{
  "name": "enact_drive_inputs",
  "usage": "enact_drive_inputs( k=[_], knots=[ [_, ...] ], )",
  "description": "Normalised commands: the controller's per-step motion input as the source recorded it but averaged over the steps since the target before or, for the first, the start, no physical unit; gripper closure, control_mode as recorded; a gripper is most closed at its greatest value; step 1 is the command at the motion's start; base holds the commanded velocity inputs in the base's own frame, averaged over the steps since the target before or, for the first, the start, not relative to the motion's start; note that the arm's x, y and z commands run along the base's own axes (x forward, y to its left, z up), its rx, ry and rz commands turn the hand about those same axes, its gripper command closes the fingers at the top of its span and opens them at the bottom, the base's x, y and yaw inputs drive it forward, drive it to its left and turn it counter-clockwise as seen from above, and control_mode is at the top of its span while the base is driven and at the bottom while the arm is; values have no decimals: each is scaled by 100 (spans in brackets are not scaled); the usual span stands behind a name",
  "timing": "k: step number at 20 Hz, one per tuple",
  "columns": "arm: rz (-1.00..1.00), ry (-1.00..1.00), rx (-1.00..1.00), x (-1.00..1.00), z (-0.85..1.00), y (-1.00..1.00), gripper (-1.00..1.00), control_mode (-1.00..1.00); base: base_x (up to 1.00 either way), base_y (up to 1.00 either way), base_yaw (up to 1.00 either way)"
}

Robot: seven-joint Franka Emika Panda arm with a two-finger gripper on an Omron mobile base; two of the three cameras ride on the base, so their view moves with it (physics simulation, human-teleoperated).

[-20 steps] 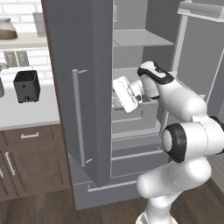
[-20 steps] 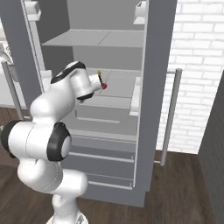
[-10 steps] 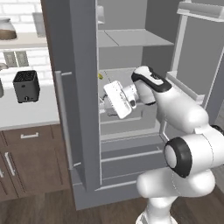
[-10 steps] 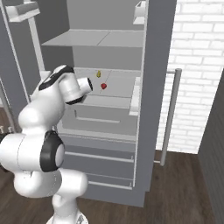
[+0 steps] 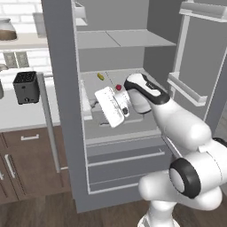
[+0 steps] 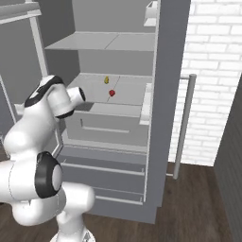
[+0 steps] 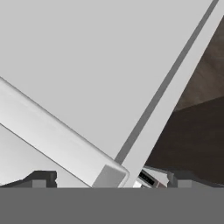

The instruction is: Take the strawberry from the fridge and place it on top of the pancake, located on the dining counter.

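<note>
- Two risks stand out from where I'm standing — a clip on the door, and a knock to the wrong fruit.
- Nearest is the gripper (image 5: 95, 105), hanging low at the front of the open fridge (image 6: 165, 56), just inside the left door (image 5: 62, 88). In the hand view the two finger tips (image 7: 41, 178) sit far apart with nothing between them, so the jaws are wide and empty.
- That hand points off toward the door's inner face, not at the fruit. I'd judge that a careless swing round could catch the door or the front lip of the shelf (image 6: 101, 109).
- Farther in, the strawberry (image 6: 112, 93) rests on the middle shelf, about midway between the front edge and the back wall, well apart from the gripper.
- Beyond it, closer to the back wall, lies a small yellow item (image 6: 107, 80), near the berry. An overreach could nudge or pick up that instead.
- Being round and tiny, the berry would likely roll if one finger touched first — it could slip toward the back.
</note>
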Motion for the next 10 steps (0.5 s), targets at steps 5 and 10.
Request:
enact_drive_inputs(
  k=[5, 10],
  knots=[
    [1, 0, 0, -20, 0, 17, -100, -100, 0, 0, 0],
    [0, 0, 0, -10, 0, 5, -100, -100, 0, 0, 0]
  ],
)
